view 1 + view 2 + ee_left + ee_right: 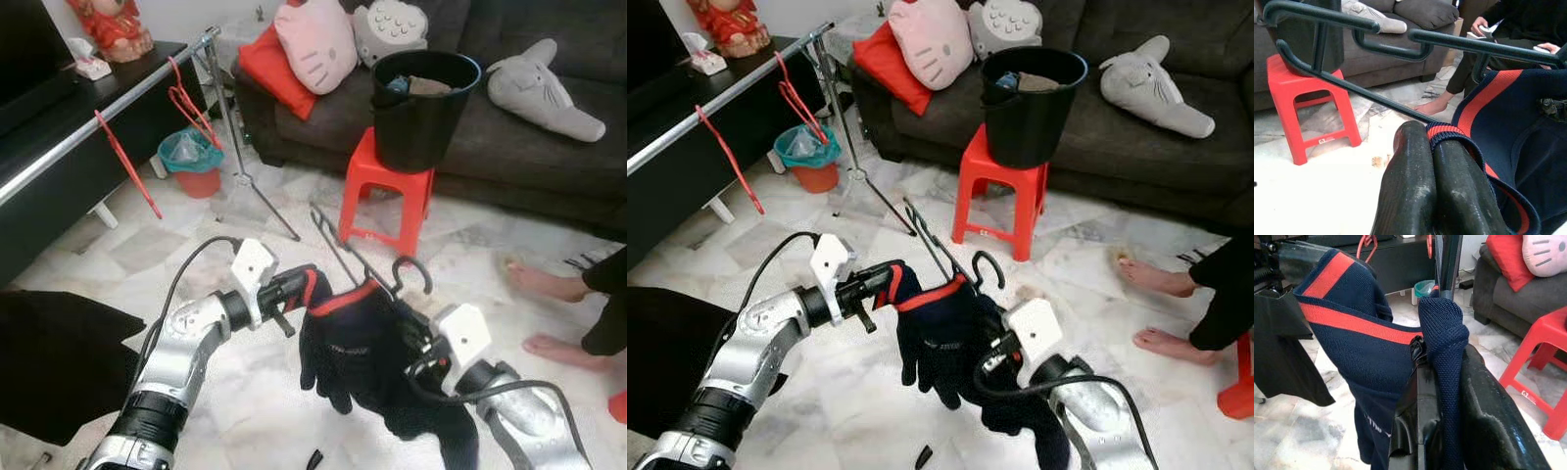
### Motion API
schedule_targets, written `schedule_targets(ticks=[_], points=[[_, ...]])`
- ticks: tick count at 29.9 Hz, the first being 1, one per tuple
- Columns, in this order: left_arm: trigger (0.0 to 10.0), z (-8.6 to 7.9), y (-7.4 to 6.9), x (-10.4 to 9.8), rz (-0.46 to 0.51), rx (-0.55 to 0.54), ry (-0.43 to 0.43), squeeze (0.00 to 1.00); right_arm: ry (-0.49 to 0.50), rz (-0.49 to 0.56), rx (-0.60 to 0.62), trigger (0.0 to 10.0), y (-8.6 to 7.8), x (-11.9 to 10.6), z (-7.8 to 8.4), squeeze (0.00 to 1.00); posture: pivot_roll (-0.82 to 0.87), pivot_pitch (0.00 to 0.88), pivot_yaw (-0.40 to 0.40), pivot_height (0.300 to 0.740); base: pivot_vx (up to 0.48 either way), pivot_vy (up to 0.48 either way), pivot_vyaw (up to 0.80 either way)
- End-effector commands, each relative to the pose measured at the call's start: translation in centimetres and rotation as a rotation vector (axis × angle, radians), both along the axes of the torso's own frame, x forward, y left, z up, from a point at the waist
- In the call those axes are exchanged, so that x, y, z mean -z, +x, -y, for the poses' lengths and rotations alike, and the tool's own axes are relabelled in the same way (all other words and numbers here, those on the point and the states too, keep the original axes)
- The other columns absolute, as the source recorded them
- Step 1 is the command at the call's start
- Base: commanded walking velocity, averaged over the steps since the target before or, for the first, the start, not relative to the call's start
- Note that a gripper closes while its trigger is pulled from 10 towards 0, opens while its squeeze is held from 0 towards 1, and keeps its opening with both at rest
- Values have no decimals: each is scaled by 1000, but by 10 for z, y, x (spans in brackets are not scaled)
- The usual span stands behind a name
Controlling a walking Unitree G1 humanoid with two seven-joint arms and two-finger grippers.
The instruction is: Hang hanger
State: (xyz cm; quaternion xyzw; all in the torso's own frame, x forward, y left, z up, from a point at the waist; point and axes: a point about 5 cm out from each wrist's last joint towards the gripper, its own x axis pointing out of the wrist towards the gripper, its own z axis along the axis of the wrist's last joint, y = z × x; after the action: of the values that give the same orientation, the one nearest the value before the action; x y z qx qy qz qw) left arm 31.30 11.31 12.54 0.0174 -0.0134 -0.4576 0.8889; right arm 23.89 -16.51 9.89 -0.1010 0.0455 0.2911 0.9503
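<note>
Far off at ten o'clock: a rail [108,96] on a stand, running from nine o'clock at the near left up toward twelve at its far end, two red hangers [125,163] already hooked over it. Beyond, at one o'clock, a sofa [509,117], with a red stool [390,184] in front carrying a black bucket [423,106]. At three o'clock, a person's bare feet [549,284] on the tiles.

Close in, dead centre: a navy shirt [364,364] with a red collar band, only partly on a dark hanger [355,262] and held up between both arms. Hanger's long axis slanting roughly from eleven down to five, hook [411,268] curling up at the top, toward one o'clock of the shirt.

Left gripper [302,290] at nine o'clock of the shirt, pinched shut on the red-banded collar edge; in the left wrist view the two fingers [1435,191] pressed together with cloth looped over them. Right gripper [1437,382] at four o'clock of the shirt, clamped on a bunched fold of navy knit.

Deciding relation, as a judgement: rail lies well apart, up and to the left, at about ten o'clock from the hook. Left arm nearer to it. Likely needs a turn or step leftward and a lift to bring the hook over the bar.
</note>
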Motion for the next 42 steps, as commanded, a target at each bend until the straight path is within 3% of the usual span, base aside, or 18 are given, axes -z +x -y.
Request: schedule_targets(ticks=[1,24,30,36,42], points=[[10000,-4,-2,3,11,1,20,0,14,14,-1,10000,0,-6,0,0,-67,80,85,740,0,0,0],[10000,-20,-1,-8,74,-22,23,0,-24,-37,30,10000,-10,-1,24,0,-63,83,88,740,0,0,0],[10000,-25,-1,-6,63,-40,29,0,-11,-49,-30,10000,-17,-4,20,0,-63,83,88,740,0,0,0],[10000,-31,-1,4,36,-70,45,0,19,-71,-167,10000,-30,-13,4,0,-66,84,87,740,0,0,0],[10000,-36,0,6,29,-91,49,0,24,-92,-203,10000,-36,-16,0,0,-66,82,85,740,0,0,0]])
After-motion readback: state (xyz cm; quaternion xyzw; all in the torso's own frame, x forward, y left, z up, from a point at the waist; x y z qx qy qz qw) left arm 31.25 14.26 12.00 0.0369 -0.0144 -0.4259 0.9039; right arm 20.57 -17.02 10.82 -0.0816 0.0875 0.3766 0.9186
